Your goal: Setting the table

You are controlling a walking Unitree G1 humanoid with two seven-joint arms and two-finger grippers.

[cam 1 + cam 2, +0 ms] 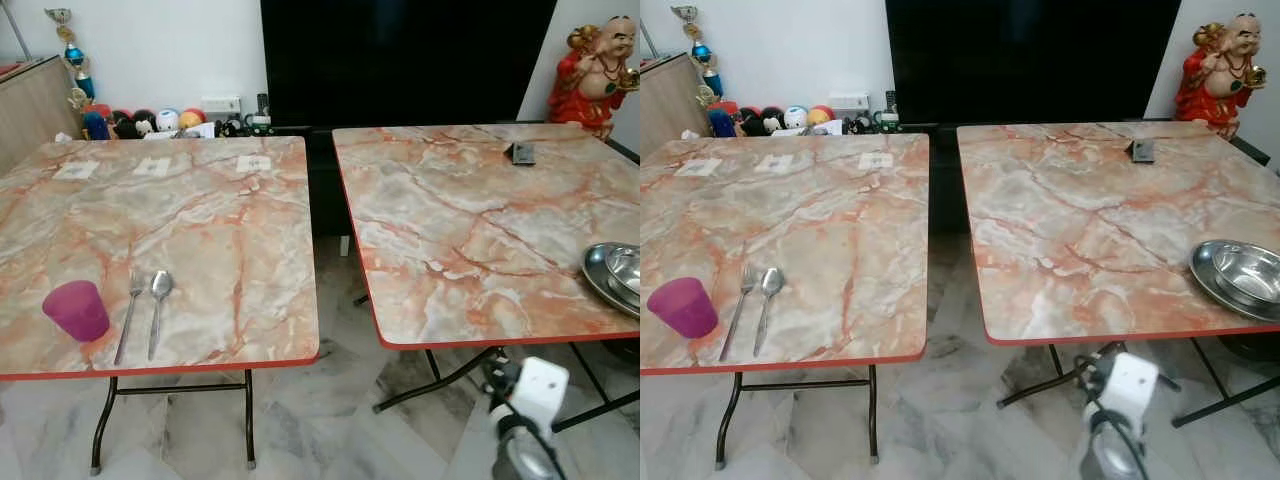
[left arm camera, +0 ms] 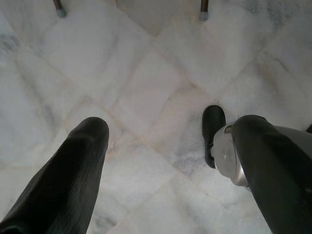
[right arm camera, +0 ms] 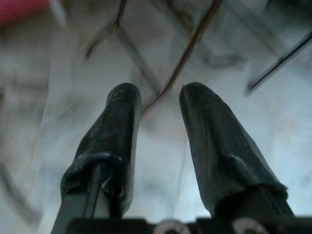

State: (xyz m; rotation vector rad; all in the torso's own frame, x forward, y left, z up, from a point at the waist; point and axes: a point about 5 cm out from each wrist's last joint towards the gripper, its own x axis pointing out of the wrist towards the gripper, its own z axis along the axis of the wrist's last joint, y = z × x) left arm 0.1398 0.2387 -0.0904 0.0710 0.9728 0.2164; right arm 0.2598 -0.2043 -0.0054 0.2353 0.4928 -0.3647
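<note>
Right eye view: steel plates edge-cropped.

2 marble-top folding tables side by side, white marble floor, big dark TV on white wall, red statue in corner.

Left table: cup, fork, spoon; right table: bowls, seemingly.

A translucent purple cup stood upright near the front edge of the left table, with a metal fork and spoon lying side by side just to its right, handles pointing toward the near edge. On the right table, a shiny steel plate holding a steel bowl sat at the near right edge.
</note>
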